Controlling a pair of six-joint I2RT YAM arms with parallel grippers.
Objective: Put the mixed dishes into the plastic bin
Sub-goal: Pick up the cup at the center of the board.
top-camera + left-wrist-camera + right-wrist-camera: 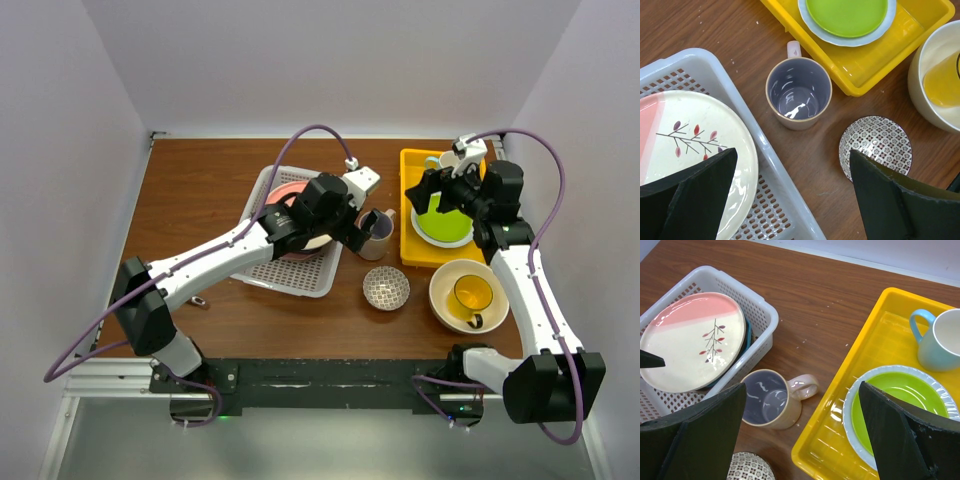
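Note:
The white plastic bin (262, 268) holds a pink-and-cream plate (292, 192) with a branch motif; both also show in the left wrist view, bin (775, 175), plate (685, 135), and in the right wrist view, plate (695, 340). A beige mug (375, 236) stands upright on the table between bin and tray. A small patterned bowl (386, 288) sits in front of it. A yellow mug (472, 296) lies inside the large cream bowl (440, 290). My left gripper (352, 230) is open and empty over the bin's right edge. My right gripper (432, 192) is open and empty above the yellow tray.
A flat yellow tray (410, 250) at the back right holds a green plate stacked on a larger pale blue plate (440, 218), and a light blue mug (940, 340). The left arm stretches across the bin. The table ends at walls at the back and sides.

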